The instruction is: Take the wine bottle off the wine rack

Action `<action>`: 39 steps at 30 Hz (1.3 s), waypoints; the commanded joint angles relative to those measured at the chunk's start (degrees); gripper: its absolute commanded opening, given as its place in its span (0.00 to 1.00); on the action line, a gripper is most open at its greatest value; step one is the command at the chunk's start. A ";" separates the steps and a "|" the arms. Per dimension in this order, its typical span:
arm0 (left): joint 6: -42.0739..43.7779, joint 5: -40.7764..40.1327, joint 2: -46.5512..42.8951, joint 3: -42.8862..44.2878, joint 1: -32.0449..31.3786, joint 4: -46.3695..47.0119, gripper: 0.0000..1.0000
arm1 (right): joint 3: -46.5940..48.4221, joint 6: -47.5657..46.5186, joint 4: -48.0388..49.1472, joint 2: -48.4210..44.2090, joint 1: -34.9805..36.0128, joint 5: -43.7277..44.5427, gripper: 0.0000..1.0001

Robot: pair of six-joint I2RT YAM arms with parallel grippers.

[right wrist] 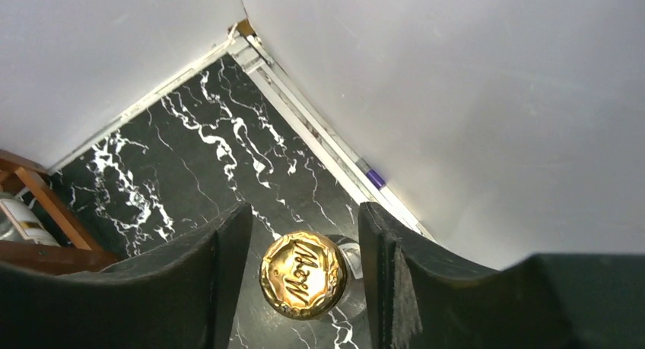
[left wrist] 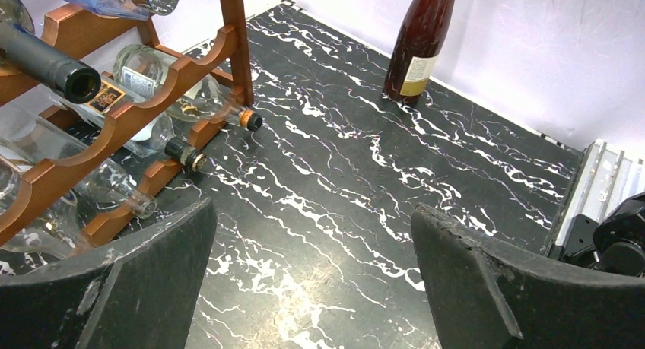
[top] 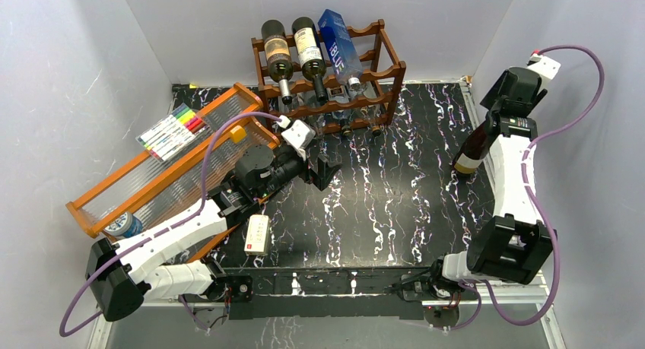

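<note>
- Nearest the right wrist camera, two black fingers [right wrist: 190,288] of the right gripper [right wrist: 302,231] stand either side of a crumpled gold foil cap [right wrist: 303,274], seen from straight above.
- That cap tops the wine bottle [top: 471,145]. The bottle is dark reddish-brown with a pale label and stands upright on the black marbled mat [top: 395,212], far to the right, near the white wall [top: 593,174].
- The wine rack [top: 393,69] sits at the back of the mat, well apart from the bottle. It is dark reddish-brown wood with scalloped rails, and it holds other bottles [top: 278,52] lying on their sides and a clear bottle with a blue label [top: 338,33].
- The right jaws are narrowly parted. A thin strip of mat shows between the cap and each finger, so they appear to touch nothing and hold nothing.
- The left gripper [left wrist: 312,212] is spread wide and empty. It hangs over bare mat in front of the rack's lower corner.
- Handling, as a judgement: the bottle is probably glass, rigid, smooth and breakable, and heavy if full. It is tall on a small base, so a sideways knock could topple it.
- The safest hold looks to be the neck just under the foil, where these fingers already sit. The wider body is the better hold if it has to be carried.
</note>
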 commanded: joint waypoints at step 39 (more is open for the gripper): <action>15.55 -6.43 5.62 6.65 2.59 5.30 0.98 | 1.92 9.92 3.79 -1.60 34.70 -31.06 0.98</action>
